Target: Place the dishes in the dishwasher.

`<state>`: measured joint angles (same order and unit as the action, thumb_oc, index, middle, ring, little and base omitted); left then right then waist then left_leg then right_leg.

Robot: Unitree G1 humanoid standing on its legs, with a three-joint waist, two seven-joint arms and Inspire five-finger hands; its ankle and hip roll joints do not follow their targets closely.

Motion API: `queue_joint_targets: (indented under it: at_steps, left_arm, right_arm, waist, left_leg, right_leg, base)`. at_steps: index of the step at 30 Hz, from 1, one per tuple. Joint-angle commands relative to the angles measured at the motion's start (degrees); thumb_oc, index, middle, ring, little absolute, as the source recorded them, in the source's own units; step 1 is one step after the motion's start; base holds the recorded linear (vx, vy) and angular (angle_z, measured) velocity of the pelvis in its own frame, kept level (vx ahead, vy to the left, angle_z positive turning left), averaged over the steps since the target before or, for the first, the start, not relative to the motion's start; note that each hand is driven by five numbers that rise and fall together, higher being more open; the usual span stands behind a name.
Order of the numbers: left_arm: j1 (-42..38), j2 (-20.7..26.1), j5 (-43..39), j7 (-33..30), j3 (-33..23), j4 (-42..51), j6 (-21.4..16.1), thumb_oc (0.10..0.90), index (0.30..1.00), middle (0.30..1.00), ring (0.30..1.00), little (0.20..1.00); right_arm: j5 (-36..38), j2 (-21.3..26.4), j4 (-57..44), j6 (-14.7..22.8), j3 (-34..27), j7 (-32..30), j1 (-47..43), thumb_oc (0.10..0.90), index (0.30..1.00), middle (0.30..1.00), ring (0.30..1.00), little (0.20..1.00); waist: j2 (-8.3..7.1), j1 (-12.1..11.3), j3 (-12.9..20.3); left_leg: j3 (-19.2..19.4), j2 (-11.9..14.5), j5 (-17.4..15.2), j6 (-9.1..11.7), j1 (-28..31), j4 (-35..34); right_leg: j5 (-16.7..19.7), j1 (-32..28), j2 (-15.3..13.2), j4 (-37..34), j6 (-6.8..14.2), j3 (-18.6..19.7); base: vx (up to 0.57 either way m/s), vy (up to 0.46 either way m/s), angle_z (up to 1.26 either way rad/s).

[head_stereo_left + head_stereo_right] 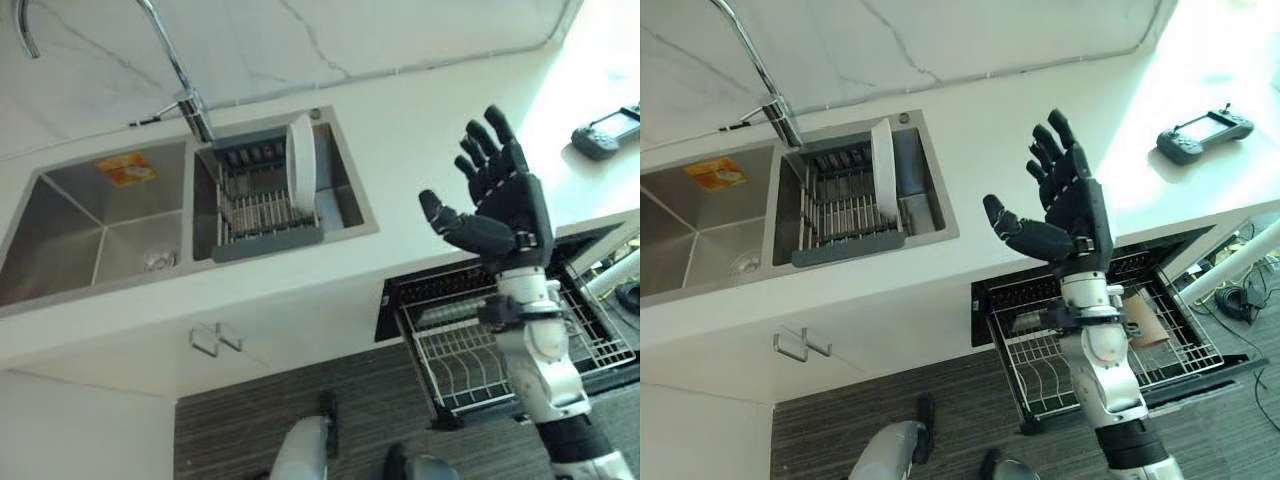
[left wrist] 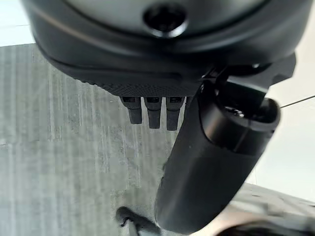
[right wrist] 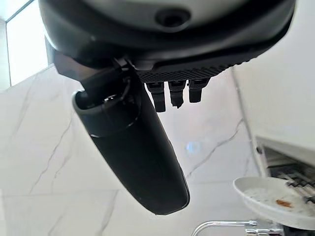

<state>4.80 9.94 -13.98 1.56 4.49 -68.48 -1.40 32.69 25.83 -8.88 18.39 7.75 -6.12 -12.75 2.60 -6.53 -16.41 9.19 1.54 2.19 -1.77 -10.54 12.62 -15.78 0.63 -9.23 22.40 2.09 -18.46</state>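
A white stone counter (image 1: 420, 150) under a veined marble wall is seen, with dark striped flooring (image 1: 250, 420) below. A double stainless-steel sink (image 1: 100, 225) is set into the counter's left part; an orange sticker (image 1: 125, 170), its print unreadable, is stuck at the back of the left basin. A grey wire drying rack (image 1: 262, 210) is seated in the right basin, and a white round plate (image 1: 301, 165) is stood upright on edge at its right side. The pulled-out dishwasher wire rack (image 1: 1080, 360) is seen below the counter's front edge. The right hand (image 1: 1065, 215) is raised above the counter edge, fingers spread, nothing held. A black handheld controller (image 1: 1202, 133) is laid near the counter's right end. The left hand (image 2: 157, 83) is hung over the flooring, fingers straight, empty.
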Motion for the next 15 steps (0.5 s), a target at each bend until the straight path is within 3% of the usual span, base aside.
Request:
queue_joint_targets:
  at_steps: [1,15]
  left_arm:
    - [1.72,1.69,1.31,-1.01,1.32,0.11,-1.73,0.800,0.900,0.900,0.900,0.900]
    - [2.46,3.11,4.39,-0.36,3.66,-2.21,-1.55,0.800,0.900,0.900,0.900,0.900]
  right_arm:
    - [-0.53,-0.17,-3.01,3.66,-1.55,-1.63,-8.09,0.800,0.900,0.900,0.900,0.900]
    - [-1.48,-2.27,2.71,-1.03,0.91,-6.90,-17.21,0.800,0.900,0.900,0.900,0.900]
  waist:
    - [0.24,-0.77,3.59]
    - [-0.45,-3.74,4.58]
  left_leg:
    - [-3.17,0.46,-13.80,2.18,0.60,4.57]
    - [-4.83,-0.26,-15.85,2.05,2.38,4.57]
  right_leg:
    - [-0.96,-0.53,2.27,-5.21,0.04,-2.66]
    - [-1.55,-1.90,0.93,-5.21,1.19,-4.60]
  base:
    - [0.02,0.080,0.24]
    - [0.05,0.039,0.11]
